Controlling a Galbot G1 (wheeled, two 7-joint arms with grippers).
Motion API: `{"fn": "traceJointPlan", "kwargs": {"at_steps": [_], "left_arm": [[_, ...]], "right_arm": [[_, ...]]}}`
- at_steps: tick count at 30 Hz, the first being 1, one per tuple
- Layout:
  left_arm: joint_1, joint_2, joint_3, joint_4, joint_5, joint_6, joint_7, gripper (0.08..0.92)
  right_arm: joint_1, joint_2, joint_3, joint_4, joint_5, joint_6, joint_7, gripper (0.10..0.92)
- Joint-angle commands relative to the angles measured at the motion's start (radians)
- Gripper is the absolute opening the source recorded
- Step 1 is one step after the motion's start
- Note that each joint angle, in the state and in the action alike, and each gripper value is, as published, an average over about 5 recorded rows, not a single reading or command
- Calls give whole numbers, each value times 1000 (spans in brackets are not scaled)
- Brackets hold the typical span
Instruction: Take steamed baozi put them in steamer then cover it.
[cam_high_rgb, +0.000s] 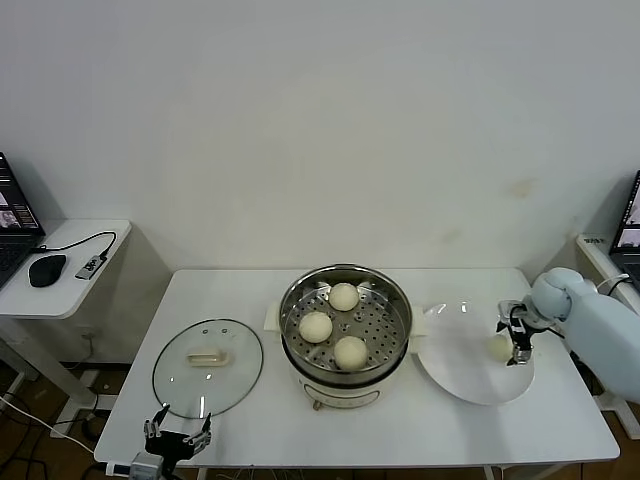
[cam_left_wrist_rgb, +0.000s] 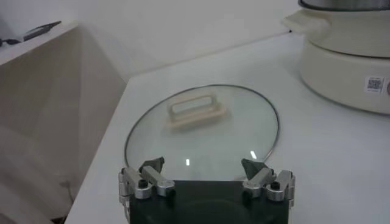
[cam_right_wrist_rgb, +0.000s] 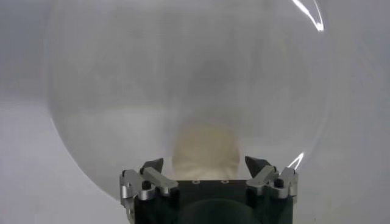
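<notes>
three steamed baozi (cam_high_rgb: 332, 325) sit on the perforated tray inside the steamer (cam_high_rgb: 346, 335), a shiny steel pot on a white cooker base at the middle of the white bench (cam_high_rgb: 250, 290). a fourth bun (cam_high_rgb: 499, 347) lies on a flat white plate (cam_high_rgb: 470, 375) just to the right of the steamer. the right hand (cam_high_rgb: 518, 345) is down over that plate, its fingers standing apart on either side of the bun; from the right wrist view the bun (cam_right_wrist_rgb: 205, 152) lies between the two fingertips, which do not visibly touch it. the cover (cam_high_rgb: 207, 366), a clear glass lid with a cream handle, lies flat on the bench to the left of the steamer, apart from it. the left hand (cam_high_rgb: 177, 431) rests low at the near bench edge, just in front of the cover, fingers spread wide and holding nothing. a side table (cam_high_rgb: 60, 262) at far left carries a mouse (cam_high_rgb: 46, 269).
</notes>
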Motion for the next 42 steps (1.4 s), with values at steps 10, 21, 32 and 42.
{"fn": "traceJointPlan", "kwargs": {"at_steps": [10, 21, 32, 42], "left_arm": [[4, -4, -1, 4, -3, -1, -3, 823], [-13, -5, 0, -19, -4, 0, -3, 823], [-22, 19, -30, -52, 20, -1, -6, 823], [-21, 14, -42, -72, 0, 0, -6, 823]], "right_arm": [[62, -30, -65, 43, 83, -36, -9, 616], [466, -128, -371, 334, 350, -169, -69, 609], [974, 77, -804, 432, 736, -304, -101, 611], [961, 245, -850, 391, 839, -386, -77, 611]]}}
